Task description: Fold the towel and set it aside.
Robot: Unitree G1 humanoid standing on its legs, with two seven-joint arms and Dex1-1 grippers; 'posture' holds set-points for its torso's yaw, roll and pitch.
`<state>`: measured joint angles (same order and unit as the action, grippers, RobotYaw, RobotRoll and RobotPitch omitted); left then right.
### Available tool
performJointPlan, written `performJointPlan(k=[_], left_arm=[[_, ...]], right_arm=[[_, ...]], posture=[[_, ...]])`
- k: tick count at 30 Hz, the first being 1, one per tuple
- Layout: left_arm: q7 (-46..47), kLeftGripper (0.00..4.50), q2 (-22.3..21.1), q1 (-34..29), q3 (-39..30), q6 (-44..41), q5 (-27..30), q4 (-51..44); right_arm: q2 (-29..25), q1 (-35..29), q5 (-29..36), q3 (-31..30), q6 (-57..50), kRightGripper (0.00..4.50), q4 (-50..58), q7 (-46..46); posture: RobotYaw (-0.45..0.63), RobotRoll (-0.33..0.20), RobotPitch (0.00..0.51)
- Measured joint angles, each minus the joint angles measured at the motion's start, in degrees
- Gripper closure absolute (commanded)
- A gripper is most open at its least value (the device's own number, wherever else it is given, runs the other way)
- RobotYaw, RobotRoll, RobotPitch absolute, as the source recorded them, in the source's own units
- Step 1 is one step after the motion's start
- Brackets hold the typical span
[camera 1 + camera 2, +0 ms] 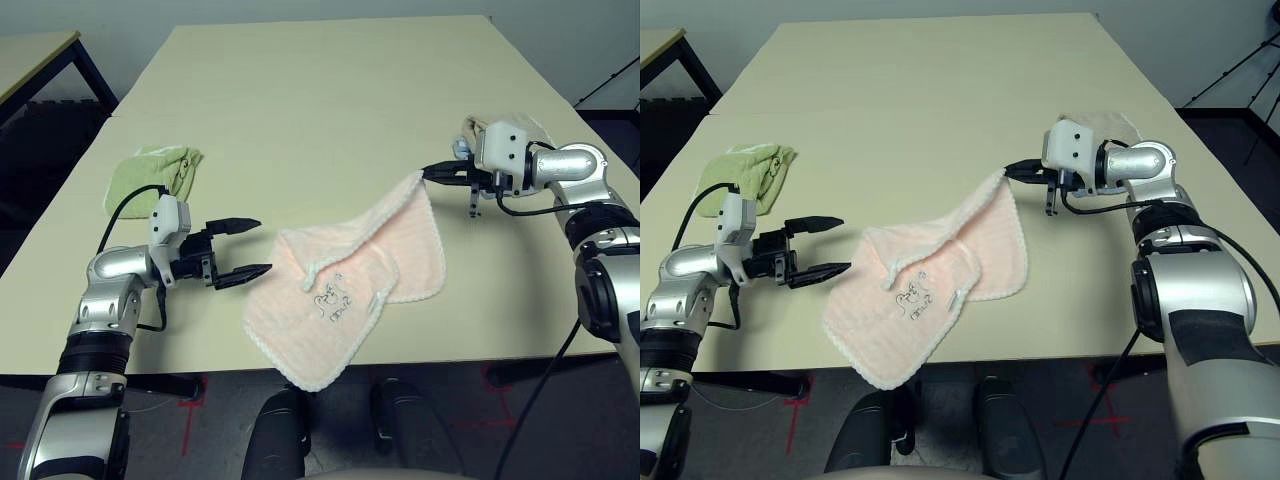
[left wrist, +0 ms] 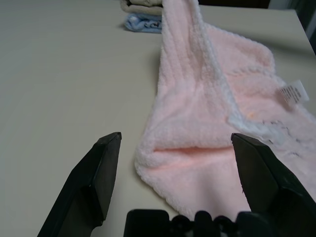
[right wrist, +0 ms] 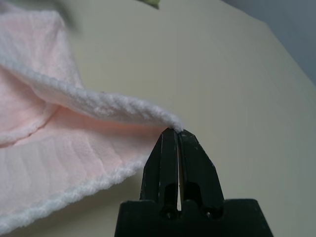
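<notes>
Your right gripper (image 1: 428,173) is pinching one corner of the pink towel (image 1: 350,280), its two black fingers pressed together on the white trim and holding that corner above the table (image 1: 300,90). The rest of the towel is draping down, partly folded over itself, its near edge hanging past the table's front edge. Your left gripper (image 1: 245,248) is hovering just beside the towel's left side, fingers spread wide. A light green towel (image 1: 150,175) is lying at the far left.
</notes>
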<state>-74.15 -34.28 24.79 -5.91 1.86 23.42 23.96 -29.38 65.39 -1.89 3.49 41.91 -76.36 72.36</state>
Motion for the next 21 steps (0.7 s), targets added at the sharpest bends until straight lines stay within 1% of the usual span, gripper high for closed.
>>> performJointPlan(k=[2,7,10,14,18,21], left_arm=[[2.81,0.0,1.18,0.89,-0.22,-1.54,0.07,-1.2],[7.9,0.0,3.24,1.18,-0.37,-3.73,0.05,-2.96],[9.49,0.0,4.26,1.17,-0.15,-4.05,-0.1,-3.0],[11.14,0.0,5.36,1.25,0.34,-4.11,-0.63,-2.99],[12.48,0.0,6.85,1.53,0.88,-4.1,-1.17,-2.88],[13.41,0.0,8.01,1.93,1.48,-4.07,-1.58,-2.84]], right_arm=[[1.46,-0.01,1.35,1.64,-1.19,4.46,0.43,-1.5],[4.97,0.09,3.64,4.41,-3.01,4.46,1.59,-8.99],[7.7,1.76,5.36,6.17,-3.87,4.46,2.03,-12.52],[11.12,6.32,8.48,8.64,-4.39,4.46,2.8,-15.93],[14.28,12.27,12.55,11.43,-5.59,4.46,4.37,-17.68],[15.07,16.74,14.75,13.15,-6.97,4.46,5.06,-18.7]], posture=[[-0.04,0.0,0.109],[-0.05,0.0,0.106],[-0.06,0.0,0.106],[-0.06,0.0,0.106],[-0.05,0.0,0.106],[-0.05,0.0,0.104]])
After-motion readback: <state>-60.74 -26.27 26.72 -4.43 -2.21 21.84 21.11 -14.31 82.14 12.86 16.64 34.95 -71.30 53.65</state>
